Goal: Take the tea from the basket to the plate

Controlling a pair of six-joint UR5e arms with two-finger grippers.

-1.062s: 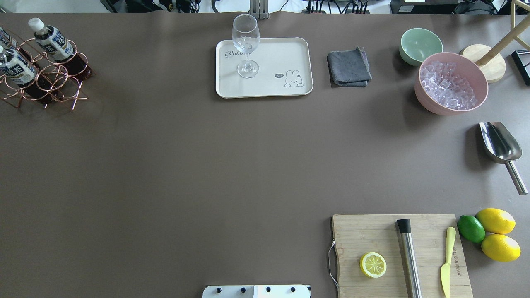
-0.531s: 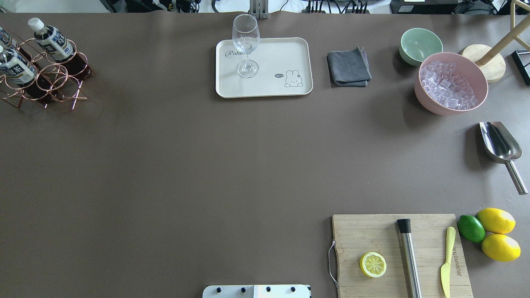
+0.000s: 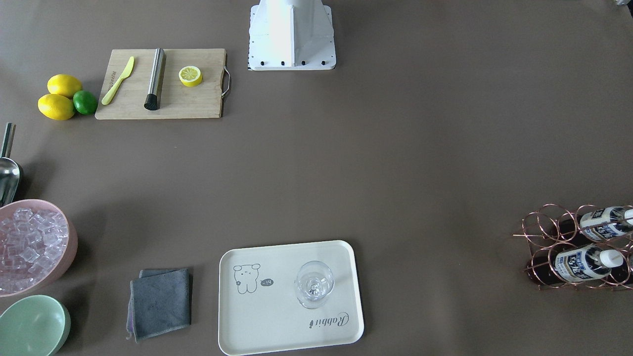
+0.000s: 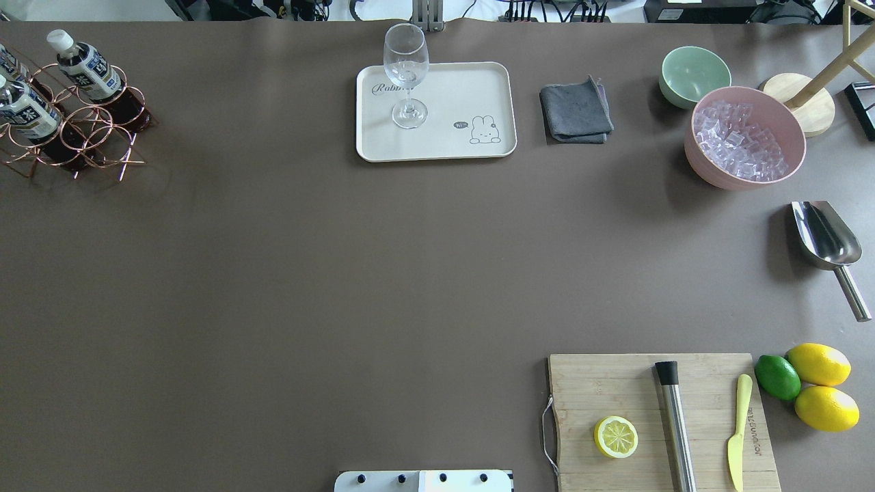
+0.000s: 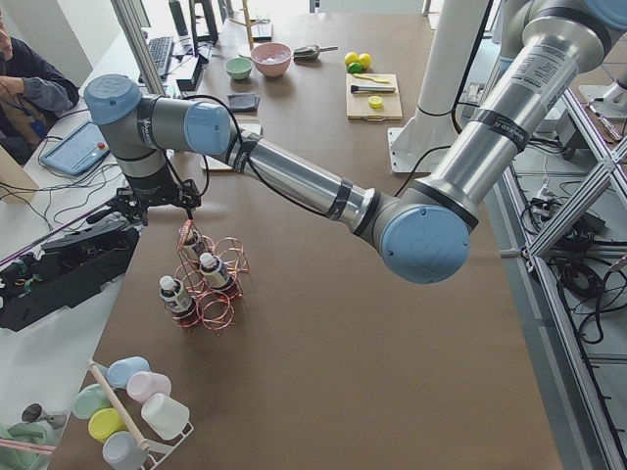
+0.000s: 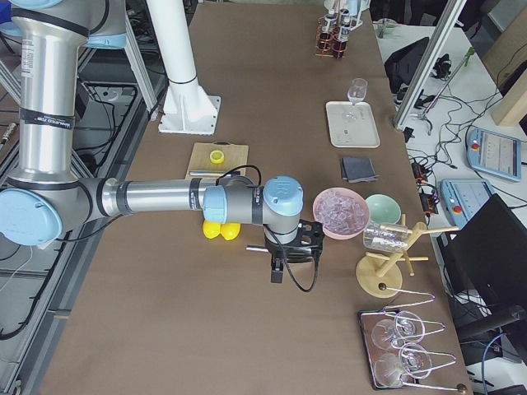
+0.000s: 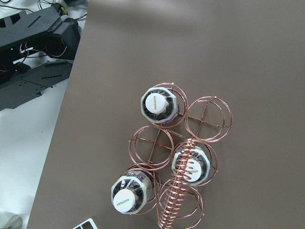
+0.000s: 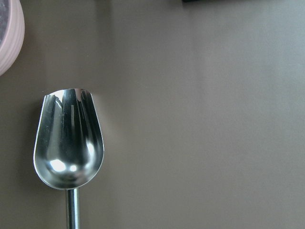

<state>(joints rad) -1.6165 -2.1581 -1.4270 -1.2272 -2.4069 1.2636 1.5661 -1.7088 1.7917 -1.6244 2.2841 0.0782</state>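
Three tea bottles stand in the copper wire basket [image 4: 89,137] at the table's far left: one [image 4: 85,65] at the back and two [image 4: 24,109] at the view's edge. From above in the left wrist view, their white caps [image 7: 157,105] sit in the rings beside the coiled handle [image 7: 178,191]. The cream plate [image 4: 465,89] lies far centre. My left gripper [image 5: 147,204] hovers above the basket [image 5: 211,284]; it is open. My right gripper [image 6: 280,263] hangs over the table's right end; it is open.
A wine glass [image 4: 407,75] stands on the plate. A grey cloth [image 4: 575,113], green bowl [image 4: 694,75] and pink bowl of ice [image 4: 744,137] sit far right. A metal scoop [image 8: 69,148] lies under my right wrist. A cutting board [image 4: 615,389] lies near right.
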